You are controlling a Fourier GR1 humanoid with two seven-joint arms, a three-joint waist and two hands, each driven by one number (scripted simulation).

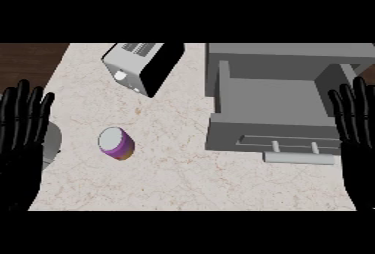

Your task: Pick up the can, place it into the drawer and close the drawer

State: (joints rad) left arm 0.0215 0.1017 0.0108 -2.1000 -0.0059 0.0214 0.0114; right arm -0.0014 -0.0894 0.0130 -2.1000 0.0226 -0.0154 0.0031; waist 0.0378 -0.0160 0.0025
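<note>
- Looking down at the counter [183, 183], you see the can [116, 143] standing left of centre on the pale marble top, its light lid facing up and its purple side showing at the near right.
- Your left hand [21, 134] rests at the left edge, fingers straight, spread apart and pointing far; it is apart from the can, which sits just to its right, and holds nothing.
- Your right hand [356, 134] rests at the right edge in the same pose, fingers straight and apart, holding nothing.
- You find the drawer [271, 106] pulled open at the right side of the counter, a grey box with its inside bare to the view; its front panel is on the near side and carries a handle [296, 149] with two posts.
- Your right hand overlaps the drawer's right wall in the view; you cannot tell if it touches.
- You have a toaster [139, 67] at the far side, left of the drawer, lying at an angle, with a white knob on its near end.
- You see the can well apart from the drawer, with bare counter between them.
</note>
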